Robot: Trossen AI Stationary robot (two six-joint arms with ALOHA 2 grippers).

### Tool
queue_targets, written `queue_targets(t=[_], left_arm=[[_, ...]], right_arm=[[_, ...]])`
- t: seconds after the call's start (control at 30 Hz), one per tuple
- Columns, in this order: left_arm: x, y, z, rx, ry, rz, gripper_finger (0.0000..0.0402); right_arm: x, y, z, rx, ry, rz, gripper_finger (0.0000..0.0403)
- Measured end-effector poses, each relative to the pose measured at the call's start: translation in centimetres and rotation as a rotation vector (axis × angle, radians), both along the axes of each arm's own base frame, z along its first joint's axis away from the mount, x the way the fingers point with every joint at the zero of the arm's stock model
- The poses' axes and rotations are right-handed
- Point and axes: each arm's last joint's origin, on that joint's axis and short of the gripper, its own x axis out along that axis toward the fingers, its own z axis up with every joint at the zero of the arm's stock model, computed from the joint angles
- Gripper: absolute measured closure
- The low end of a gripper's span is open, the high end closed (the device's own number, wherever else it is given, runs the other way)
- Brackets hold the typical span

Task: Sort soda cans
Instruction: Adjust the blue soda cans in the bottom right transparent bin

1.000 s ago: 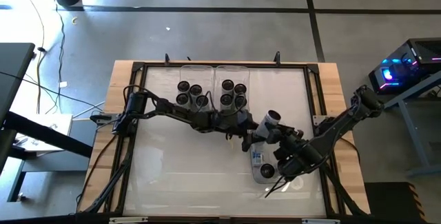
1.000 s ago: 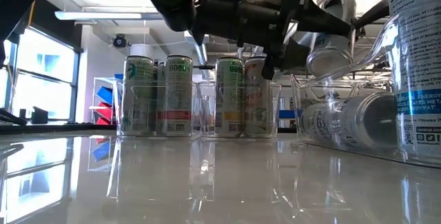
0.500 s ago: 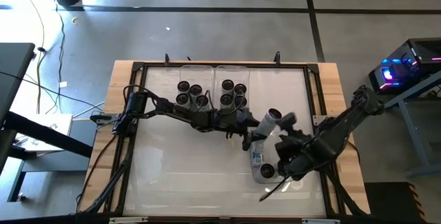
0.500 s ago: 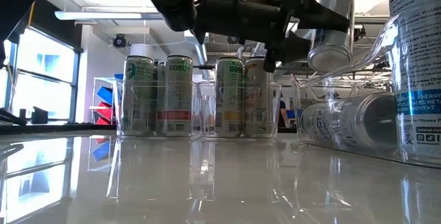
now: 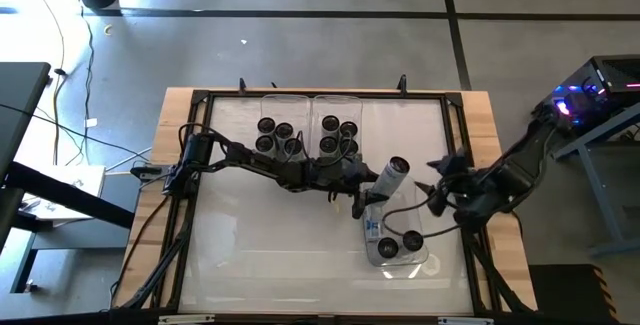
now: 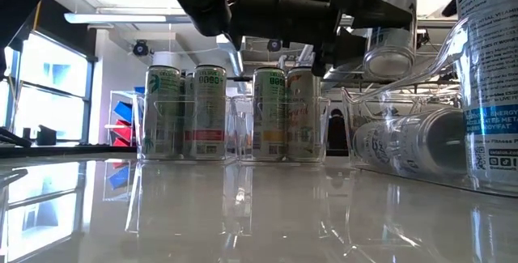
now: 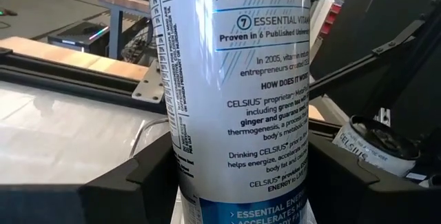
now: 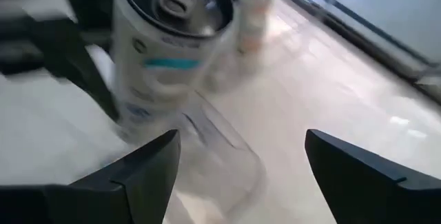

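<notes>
Soda can sits clenched in my left gripper, long axis nearly upright, my released right gripper just beyond.

Held soda can: white, black print, blue band. Binned soda cans: green, red, yellow labels.

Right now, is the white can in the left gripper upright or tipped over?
Upright. In the high view the white cylindrical soda can is nearly upright above the table, clamped by the left gripper, its dark top pointing up.

Clear bins on wooden table
</notes>
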Motion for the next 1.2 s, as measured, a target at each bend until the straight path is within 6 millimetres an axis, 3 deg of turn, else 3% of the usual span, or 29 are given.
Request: queue_targets(t=[0.23, 0.4, 0.7, 0.83, 0.97, 1.13, 1.2], left_arm=[[0.0, 0.1, 0.0, 0.006, 0.001, 0.001, 0.0167], [0.0, 0.1, 0.0, 0.02, 0.001, 0.0, 0.0167], [0.0, 0.1, 0.0, 0.022, 0.001, -0.006, 0.0167], [0.0, 0.1, 0.0, 0.03, 0.002, -0.011, 0.0167], [0.0, 0.1, 0.1, 0.041, -0.002, -0.014, 0.0167], [0.0, 0.1, -0.1, 0.047, 0.019, -0.017, 0.0167], [0.0, 0.1, -0.2, 0.048, 0.025, -0.009, 0.0167]], right_arm=[[0.7, 0.5, -4.0, 0.015, -0.334, 0.095, 0.0096], [1.5, 0.6, -5.8, -0.043, -0.449, 0.102, 0.0093], [3.0, -0.5, -5.5, -0.057, -0.477, 0.099, 0.0039], [3.8, -0.9, -5.1, -0.066, -0.471, 0.177, 0.0035], [4.3, -1.4, -4.4, -0.093, -0.505, 0.208, 0.006], [4.6, -1.8, -4.0, -0.12, -0.502, 0.205, 0.0148], [4.6, -1.9, -4.0, -0.114, -0.505, 0.207, 0.0158]])
